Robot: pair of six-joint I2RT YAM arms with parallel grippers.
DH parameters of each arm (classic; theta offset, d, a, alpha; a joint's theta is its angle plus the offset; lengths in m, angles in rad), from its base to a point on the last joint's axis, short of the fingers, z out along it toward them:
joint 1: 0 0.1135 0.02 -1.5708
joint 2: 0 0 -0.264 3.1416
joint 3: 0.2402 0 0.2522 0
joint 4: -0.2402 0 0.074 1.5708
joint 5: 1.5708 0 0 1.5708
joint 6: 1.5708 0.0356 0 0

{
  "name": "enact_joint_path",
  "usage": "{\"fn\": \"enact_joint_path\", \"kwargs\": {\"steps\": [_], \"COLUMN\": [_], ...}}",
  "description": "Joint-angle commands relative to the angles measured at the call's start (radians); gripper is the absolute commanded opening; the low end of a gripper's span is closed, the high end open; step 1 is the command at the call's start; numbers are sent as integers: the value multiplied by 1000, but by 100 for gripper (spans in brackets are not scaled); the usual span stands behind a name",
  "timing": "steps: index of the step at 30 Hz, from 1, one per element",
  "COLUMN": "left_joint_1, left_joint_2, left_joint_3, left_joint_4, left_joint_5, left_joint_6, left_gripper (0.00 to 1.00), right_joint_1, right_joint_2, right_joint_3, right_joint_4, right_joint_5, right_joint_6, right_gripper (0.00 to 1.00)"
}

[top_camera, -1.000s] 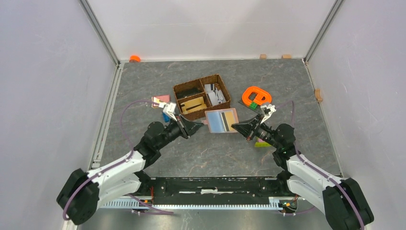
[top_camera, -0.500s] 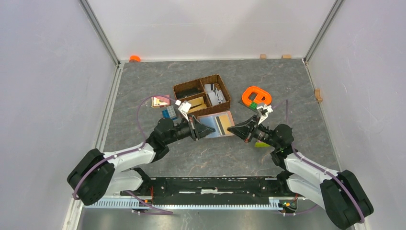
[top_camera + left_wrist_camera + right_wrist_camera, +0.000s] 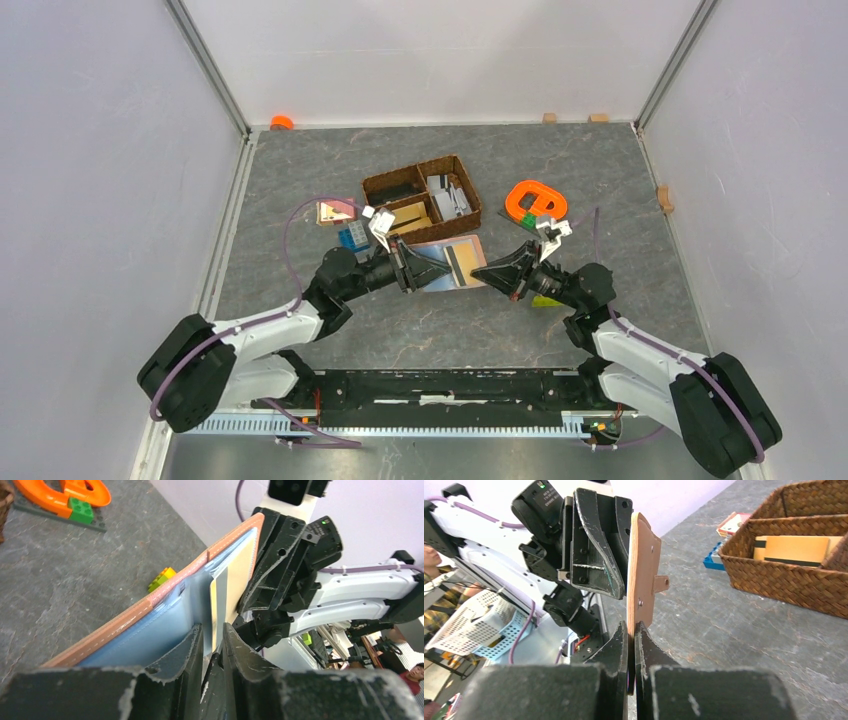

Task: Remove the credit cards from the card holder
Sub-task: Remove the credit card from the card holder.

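Clamped the holder (image 3: 642, 565) along its near edge with the right gripper (image 3: 631, 630), fingers pressed all but together on the leather. Held the left gripper (image 3: 213, 630) slightly open at a card, only a slit left between those fingers and the card's edge running down into it. Kept the holder open and standing tilted on edge between the two sets of fingertips. Kept its lower edge clear of the table (image 3: 734, 630).

Found bare table on the near side of both sets of fingers. Found less room beyond them, with the basket (image 3: 420, 195) near the holder's far corner but apart from it.

Reached both arms forward and bent them inward at the elbows. Aimed the grippers low and tip to tip across the holder, the left from the sleeve side, the right from the leather side.

Showed, in the left wrist view, pale blue sleeves and the card standing partly out of one, with the right gripper's body just past the holder's far edge. Showed, in the right wrist view alone, the leather back edge-on, its strap tab (image 3: 661, 583) pointing away from the left fingers. Gave, from above, a dark stripe on the holder's open face and the gap to the basket.
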Motion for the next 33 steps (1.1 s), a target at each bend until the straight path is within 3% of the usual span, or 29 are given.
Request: {"fn": "enact_joint_path", "kwargs": {"steps": [1, 5, 15, 18, 21, 27, 29, 33], "left_joint_1": [-4, -4, -4, -4, -4, -3, -4, -3], "left_joint_2": [-48, -50, 10, -13, -41, -37, -24, -13], "left_joint_3": [-15, -17, -9, -15, -13, 14, 25, 31], "left_joint_4": [93, 109, 233, 210, 135, 22, 7, 0], "left_joint_5": [23, 39, 124, 108, 66, 34, 40, 43], "left_joint_6": [-16, -23, -94, -75, -38, -8, -7, -9], "left_gripper": [28, 32, 29, 15, 3, 2, 2, 2], "right_joint_1": [5, 5, 5, 5, 6, 0, -6, -23], "right_joint_2": [2, 25, 88, 99, 98, 67, 52, 40], "right_joint_3": [19, 12, 17, 19, 21, 14, 12, 5], "right_joint_4": [172, 232, 270, 257, 235, 238, 233, 216], "right_joint_5": [-39, -53, -69, -66, -63, -61, -58, -50], "right_joint_6": [107, 157, 188, 184, 169, 160, 160, 162], "right_gripper": [0, 0, 2, 11, 30, 38, 33, 7]}}
